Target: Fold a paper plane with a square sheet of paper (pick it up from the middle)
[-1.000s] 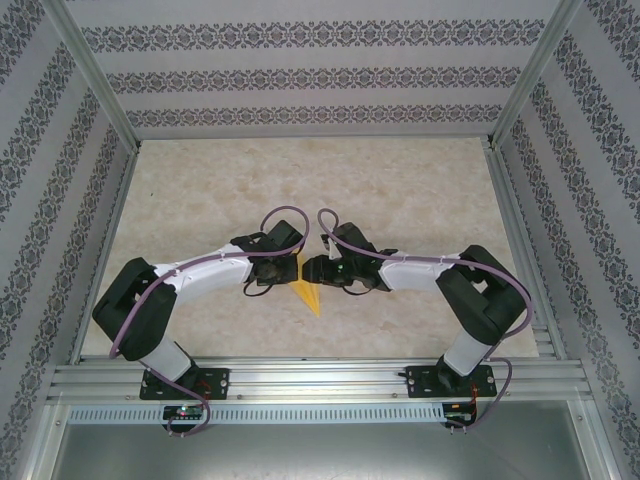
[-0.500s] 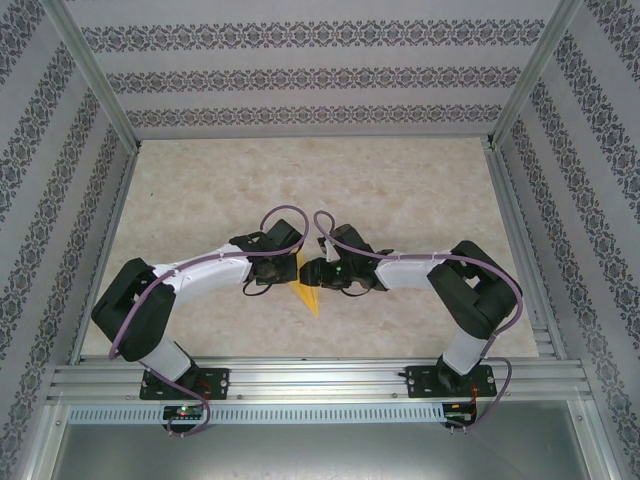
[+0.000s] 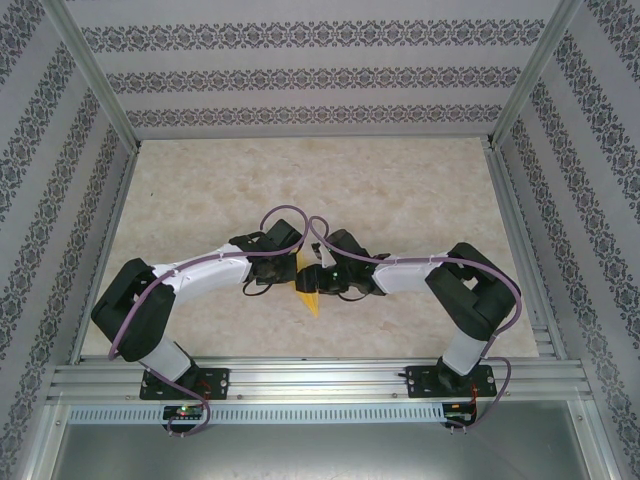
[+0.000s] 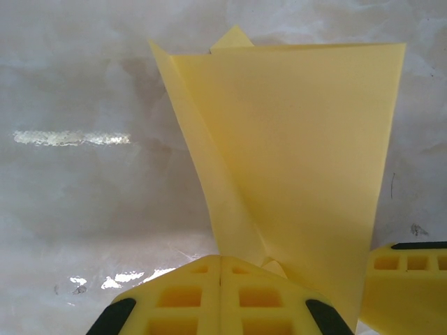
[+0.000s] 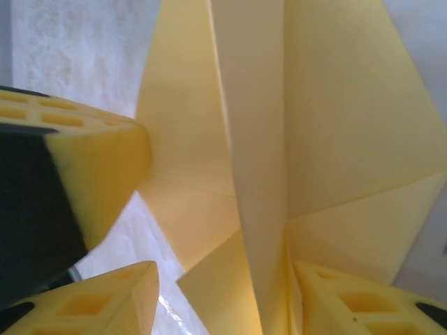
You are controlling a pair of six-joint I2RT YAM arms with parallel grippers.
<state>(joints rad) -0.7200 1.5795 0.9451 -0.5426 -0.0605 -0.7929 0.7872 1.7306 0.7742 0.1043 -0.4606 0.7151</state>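
Note:
The yellow sheet of paper [image 3: 310,298], folded to a slim pointed shape, lies at the table's middle with its tip toward the near edge. My left gripper [image 3: 294,268] is shut at the paper's far end. In the left wrist view its fingertips [image 4: 220,269] press together right at the base of the paper [image 4: 293,160], which fans out beyond them. My right gripper [image 3: 312,276] faces it from the right. In the right wrist view the right gripper [image 5: 223,269] is open, and an upright fold of the paper [image 5: 314,125] stands between the fingers, against the right one.
The marble-patterned tabletop [image 3: 400,190] is bare around the arms. Aluminium rails [image 3: 300,375] run along the near edge, and patterned walls enclose the other sides. The left gripper's finger [image 5: 98,174] touches the paper's left side, and a right finger [image 4: 408,279] sits beside the paper.
The right arm has pushed a little further left, closing on the left gripper and covering more of the paper. The left arm and the paper stay put.

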